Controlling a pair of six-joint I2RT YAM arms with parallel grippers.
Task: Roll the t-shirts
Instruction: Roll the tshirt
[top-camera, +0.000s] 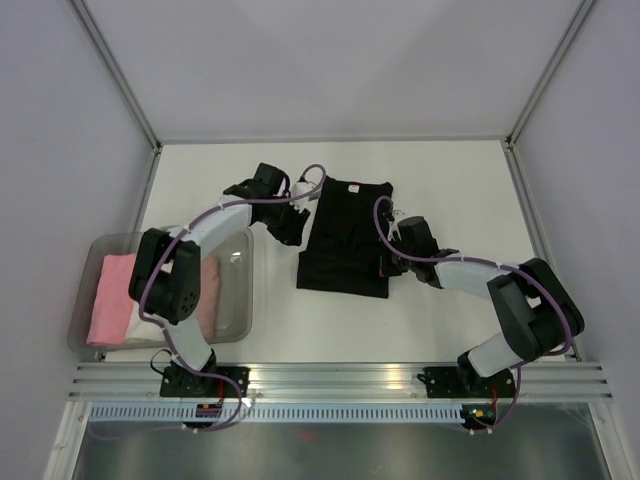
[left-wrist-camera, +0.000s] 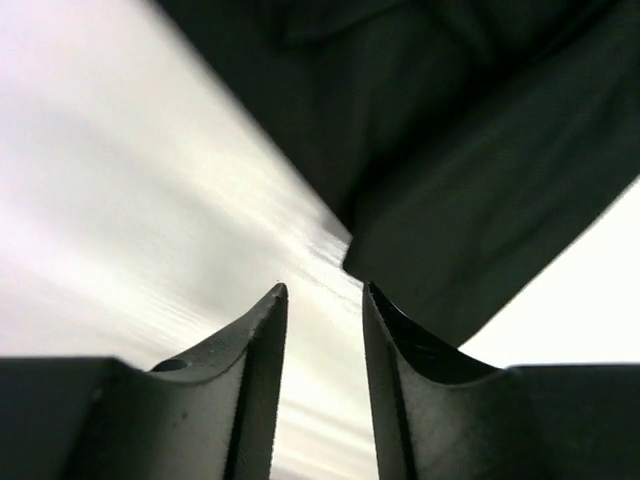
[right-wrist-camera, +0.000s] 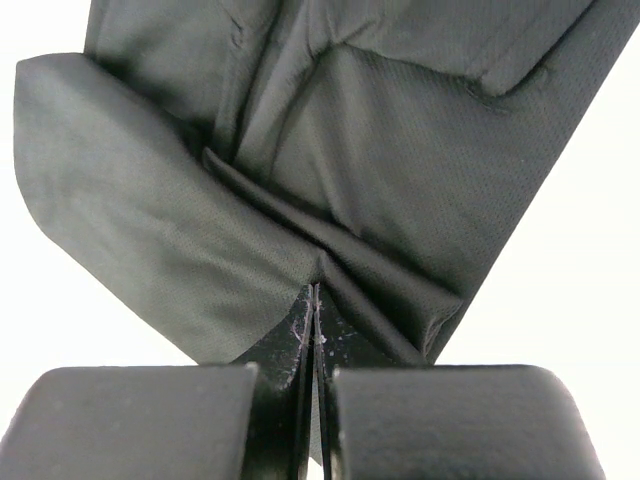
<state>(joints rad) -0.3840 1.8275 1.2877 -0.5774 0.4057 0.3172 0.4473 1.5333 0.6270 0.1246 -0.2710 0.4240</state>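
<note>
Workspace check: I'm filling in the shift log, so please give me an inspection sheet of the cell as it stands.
Surface: white table, no marks seen.
Job's things: black shirt folded mid-table; pink shirt in the tub.
Clutter: nothing seen.
Jaws: left jaws apart beside the black shirt's edge, holding nothing; right jaws shut on a fold of it.
Cables: purple cables along both arms, no snag seen.
Surroundings: pale walls, metal frame.
</note>
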